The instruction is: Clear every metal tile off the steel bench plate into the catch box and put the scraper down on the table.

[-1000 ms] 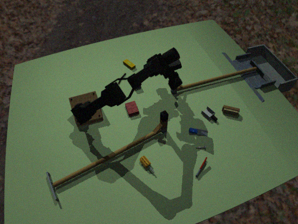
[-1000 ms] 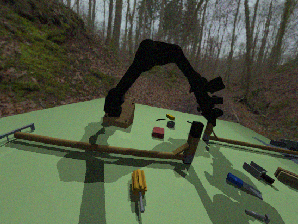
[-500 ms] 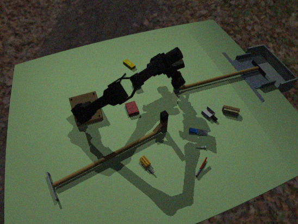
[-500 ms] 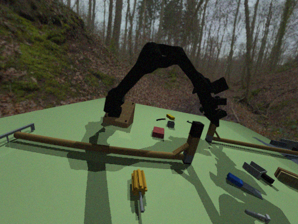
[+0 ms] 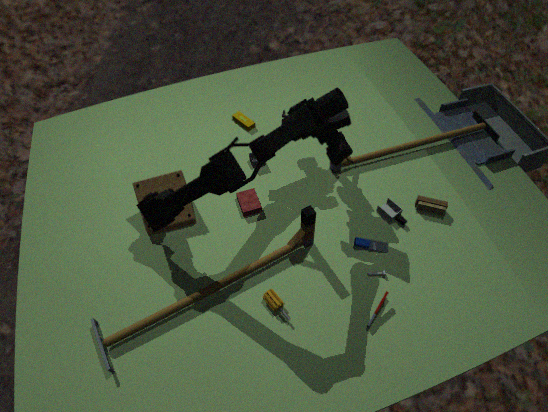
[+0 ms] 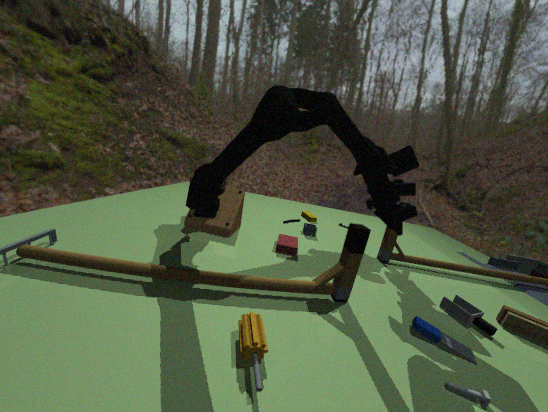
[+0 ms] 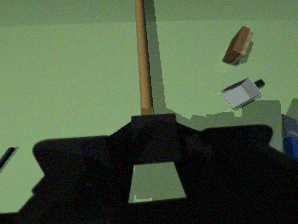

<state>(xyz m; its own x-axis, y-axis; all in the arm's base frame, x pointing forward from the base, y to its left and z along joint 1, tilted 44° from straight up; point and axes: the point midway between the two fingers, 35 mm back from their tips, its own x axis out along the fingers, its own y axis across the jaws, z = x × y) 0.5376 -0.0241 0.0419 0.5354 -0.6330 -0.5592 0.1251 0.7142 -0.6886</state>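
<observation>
The long scraper (image 5: 415, 144) is a slim wooden pole lying low across the green bench (image 5: 150, 120). Its far end carries a grey blade that sits inside the grey catch box (image 5: 505, 127), over the steel bench plate (image 5: 462, 142); its near end has an upright handle. The pincer (image 5: 339, 162) is clenched on that handle, fingers pointing down at the bench.

The black arm rises from a wooden base block (image 5: 150, 187), arches high, and bends steeply down to the handle, as the exterior view shows best.

A second, longer wooden pole tool (image 5: 200, 295) with a black-capped upright handle and a grey crossbar lies apart, nearer the front.

The top view alone shows the blade within the box. The wrist view shows the pole (image 7: 144, 60) running straight away from the pincer body, with a brown block (image 7: 238, 46) and a grey box-shaped tool (image 7: 241, 92) off to one side. No tiles can be made out on the plate.
</observation>
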